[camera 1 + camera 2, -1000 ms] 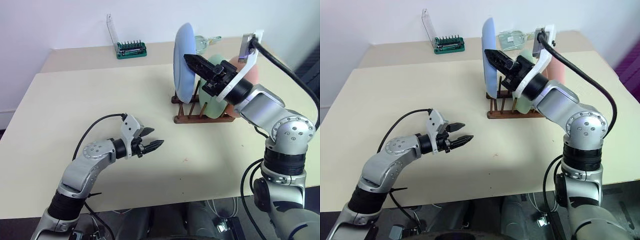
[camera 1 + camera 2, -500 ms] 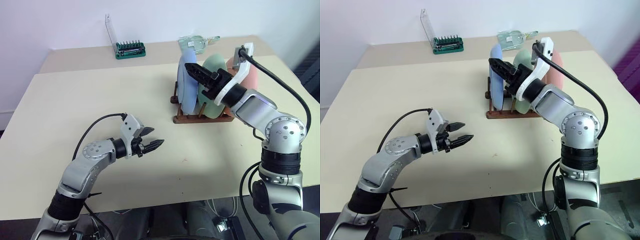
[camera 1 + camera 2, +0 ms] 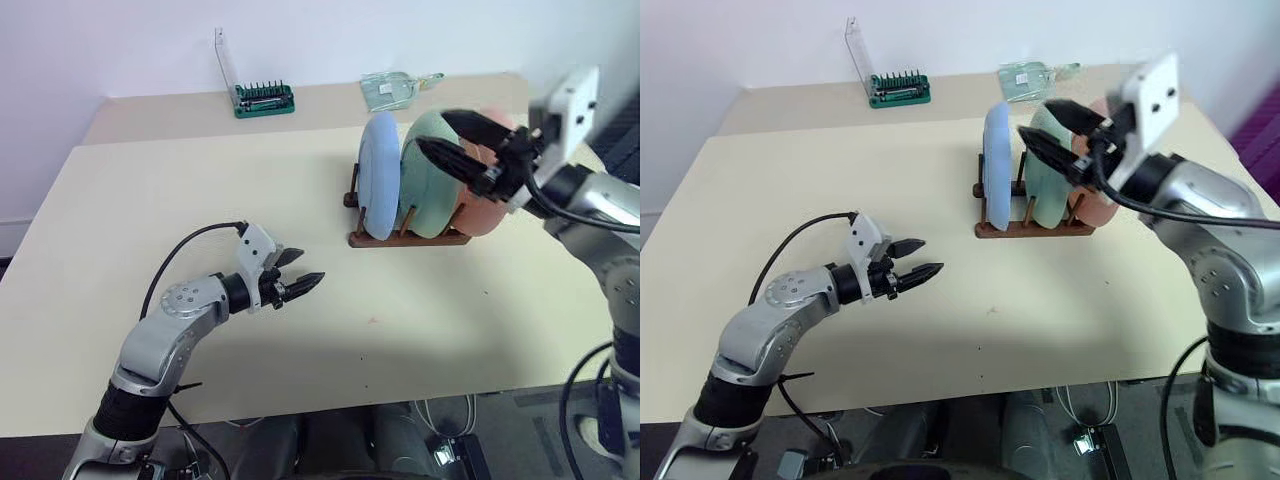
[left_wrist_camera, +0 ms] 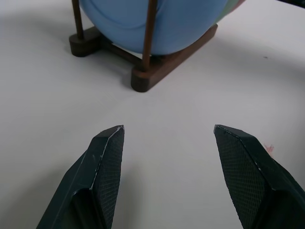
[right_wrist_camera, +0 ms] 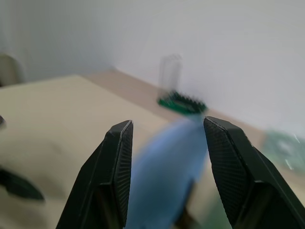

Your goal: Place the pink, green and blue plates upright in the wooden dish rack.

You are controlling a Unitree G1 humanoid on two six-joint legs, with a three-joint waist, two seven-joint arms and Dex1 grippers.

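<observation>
The blue plate [image 3: 380, 175], green plate [image 3: 428, 190] and pink plate [image 3: 487, 210] stand upright side by side in the wooden dish rack [image 3: 400, 238], blue at the left end. My right gripper [image 3: 433, 130] hovers open above the green and pink plates, touching none, with nothing between its fingers. In the right wrist view the blue plate [image 5: 162, 176] lies beyond the open fingers [image 5: 119, 157]. My left gripper [image 3: 305, 268] is open and empty just above the table, well left of the rack. The left wrist view shows the rack's near rail [image 4: 157, 71] and blue plate [image 4: 152, 19] ahead.
A green screwdriver-bit holder [image 3: 263, 97] with a raised clear lid stands at the back of the table. A clear glass item [image 3: 395, 88] lies behind the rack. Bare tabletop [image 3: 200, 190] stretches between my left gripper and the rack.
My right gripper lowered the blue plate into the rack, let go of it, opened, rolled and drew back to the right. The left arm stayed still.
</observation>
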